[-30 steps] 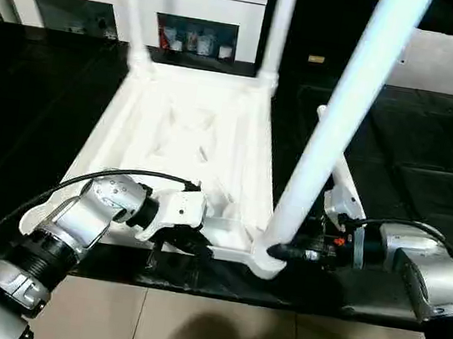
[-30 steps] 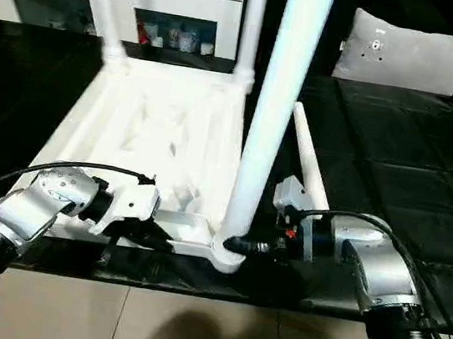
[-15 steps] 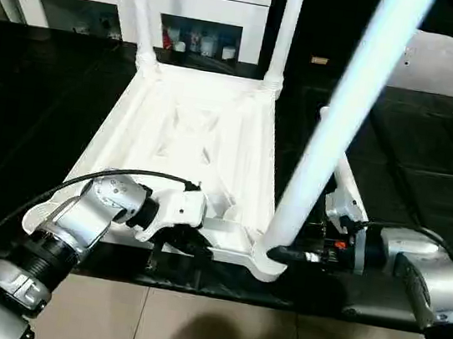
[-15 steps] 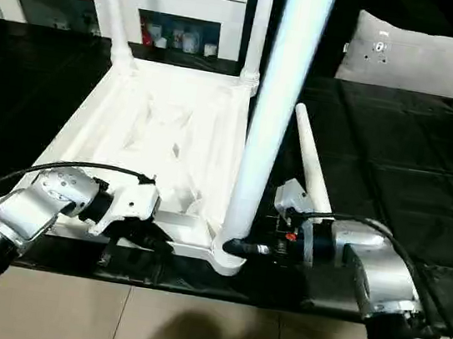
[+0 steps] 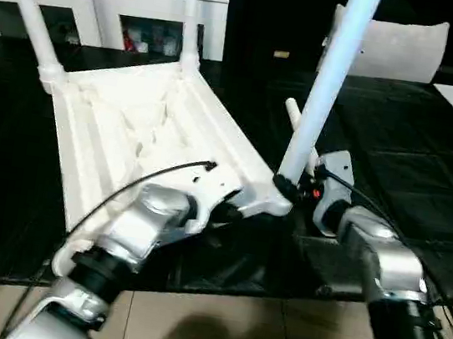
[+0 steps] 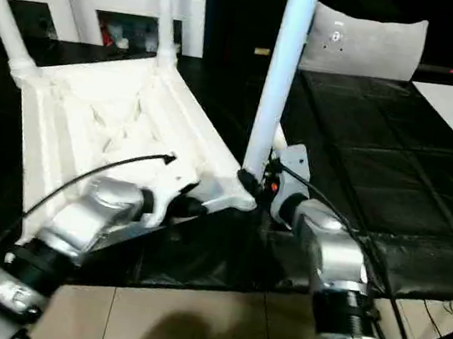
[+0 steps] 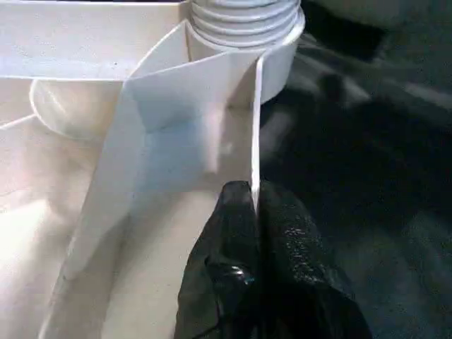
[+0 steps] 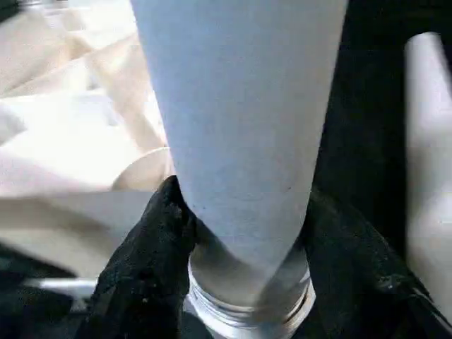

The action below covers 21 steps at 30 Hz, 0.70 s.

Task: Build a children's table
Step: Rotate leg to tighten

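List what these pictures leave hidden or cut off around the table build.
- Leg tops: cut off by the upper edge in both eye views.
- Loose leg: mostly behind the held leg and right gripper.
- Tabletop near-left socket: behind the left forearm.
- Thread seating: screened by fingers in the right wrist view.

Both forearms are of brushed silver metal, rounded, with ribbed black rings at the joints. The left arm (image 5: 144, 230) has a white plastic wrist block and a thin black cable that curves over it. The right arm (image 5: 378, 258) has also a white wrist part, with small red marks and a black cable. The fingers (image 7: 265, 282) are of matt black material.
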{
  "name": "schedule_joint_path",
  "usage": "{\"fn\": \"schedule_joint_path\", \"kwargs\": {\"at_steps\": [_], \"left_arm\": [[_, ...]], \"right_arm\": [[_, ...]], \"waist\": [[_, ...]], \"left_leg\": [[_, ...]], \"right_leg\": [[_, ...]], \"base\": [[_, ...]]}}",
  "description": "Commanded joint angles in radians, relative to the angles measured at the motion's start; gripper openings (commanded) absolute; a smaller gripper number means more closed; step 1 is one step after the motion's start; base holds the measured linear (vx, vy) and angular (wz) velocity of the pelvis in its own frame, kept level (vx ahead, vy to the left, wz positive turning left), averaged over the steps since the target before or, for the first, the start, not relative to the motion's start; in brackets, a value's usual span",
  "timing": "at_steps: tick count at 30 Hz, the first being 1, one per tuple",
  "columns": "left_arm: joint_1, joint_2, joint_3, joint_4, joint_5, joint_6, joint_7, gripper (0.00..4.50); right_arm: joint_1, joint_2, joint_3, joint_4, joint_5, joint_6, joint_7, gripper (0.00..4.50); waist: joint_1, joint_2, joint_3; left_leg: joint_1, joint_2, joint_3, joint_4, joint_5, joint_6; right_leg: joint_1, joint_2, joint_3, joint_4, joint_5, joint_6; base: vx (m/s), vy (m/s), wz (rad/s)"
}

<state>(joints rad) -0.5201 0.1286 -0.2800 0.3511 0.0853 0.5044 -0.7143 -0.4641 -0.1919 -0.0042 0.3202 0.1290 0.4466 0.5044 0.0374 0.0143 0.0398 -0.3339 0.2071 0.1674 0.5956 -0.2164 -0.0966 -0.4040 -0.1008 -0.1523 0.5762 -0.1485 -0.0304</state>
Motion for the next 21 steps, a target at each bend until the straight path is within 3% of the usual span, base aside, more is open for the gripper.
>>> {"fn": "schedule_joint_path", "kwargs": {"at_steps": [1,3,7,17,21], "left_arm": [[-0.038,-0.037,0.006,-0.026,0.003,0.002,0.062,0.00],[-0.037,-0.030,-0.009,-0.032,0.013,0.003,0.058,0.00],[-0.027,0.001,-0.026,-0.039,0.020,-0.037,0.024,0.00],[0.000,0.169,-0.117,-0.059,0.006,-0.225,-0.234,0.00],[0.012,0.245,-0.138,-0.054,-0.036,-0.324,-0.404,0.00]], "right_arm": [[0.022,0.038,0.020,0.035,0.014,0.008,0.020,2.30],[0.026,0.038,0.002,0.021,0.031,0.006,0.028,2.65],[0.037,0.003,-0.008,-0.023,0.067,0.011,0.085,2.86],[0.089,-0.224,0.056,-0.097,0.090,-0.088,0.433,3.74],[0.086,-0.302,0.088,-0.100,0.097,-0.125,0.569,3.90]], "waist": [[0.009,-0.013,-0.060],[0.013,-0.009,-0.063],[0.019,-0.005,-0.064],[0.037,-0.008,-0.061],[0.054,-0.009,-0.062]], "left_leg": [[-0.018,0.009,-0.003,-0.065,-0.154,0.069],[-0.019,0.012,-0.004,-0.067,-0.131,0.076],[-0.020,0.016,-0.004,-0.067,-0.109,0.090],[-0.018,0.021,-0.002,-0.068,-0.126,0.104],[-0.013,0.023,0.000,-0.068,-0.124,0.096]], "right_leg": [[0.057,-0.050,0.046,-0.094,-0.457,-0.047],[0.060,-0.051,0.050,-0.087,-0.411,-0.065],[0.064,-0.051,0.056,-0.074,-0.325,-0.105],[0.064,-0.053,0.060,-0.073,-0.333,-0.115],[0.062,-0.056,0.064,-0.070,-0.340,-0.118]], "base": [[0.000,0.000,0.00],[0.000,0.000,0.00],[0.000,0.000,0.00],[0.000,0.000,0.00],[0.000,0.000,0.00]]}}
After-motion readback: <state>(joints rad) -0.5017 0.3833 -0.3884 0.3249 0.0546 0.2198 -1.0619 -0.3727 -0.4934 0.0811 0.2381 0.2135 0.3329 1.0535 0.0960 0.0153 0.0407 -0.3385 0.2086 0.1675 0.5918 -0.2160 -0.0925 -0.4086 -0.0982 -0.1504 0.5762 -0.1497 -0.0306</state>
